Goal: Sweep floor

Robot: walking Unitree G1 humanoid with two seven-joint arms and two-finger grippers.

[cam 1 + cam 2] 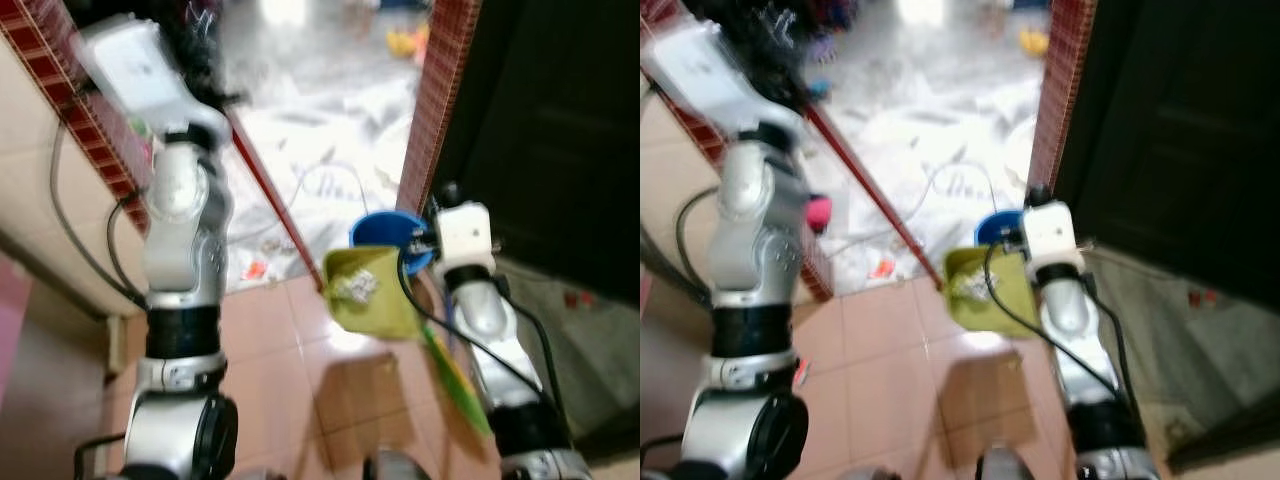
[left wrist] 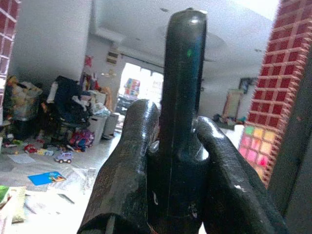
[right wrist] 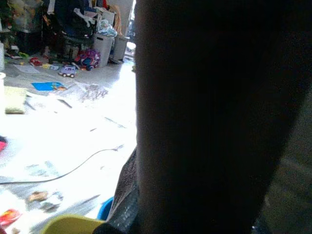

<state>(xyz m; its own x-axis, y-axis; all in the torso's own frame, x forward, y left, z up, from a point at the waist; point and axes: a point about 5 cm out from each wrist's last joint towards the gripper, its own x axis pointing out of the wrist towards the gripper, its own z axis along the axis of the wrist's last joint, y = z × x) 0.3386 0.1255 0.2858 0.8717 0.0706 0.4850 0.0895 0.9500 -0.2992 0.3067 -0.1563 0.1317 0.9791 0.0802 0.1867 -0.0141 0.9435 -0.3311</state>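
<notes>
Dustpan handle [image 1: 268, 190], a thin red stick, runs slantwise from the raised left arm down toward the terracotta tiled floor [image 1: 290, 350], ending at the yellow-green dustpan [image 1: 368, 290]. The left gripper [image 2: 183, 146] sits high by the red tiled doorpost; its two black fingers [image 2: 131, 161] are closed tight around a dark upright rod, seemingly the dustpan handle's upper end. The dustpan hangs tilted over the tiles, with a small clump of pale grey debris [image 1: 355, 287] lying in it and the broom's green head [image 1: 455, 375] slanting back along the right arm. Behind it, touching its far edge, stands a blue bucket [image 1: 385, 232]. The right gripper [image 1: 425, 240] is well above the dustpan, but whether its fingers are spread or closed cannot be told: a dark blurred shape blocks the right wrist view. Beyond the doorway lies a bright, pale floor [image 1: 320, 130] with a thin white cable [image 1: 320, 185] and scattered toys [image 3: 68, 71].
</notes>
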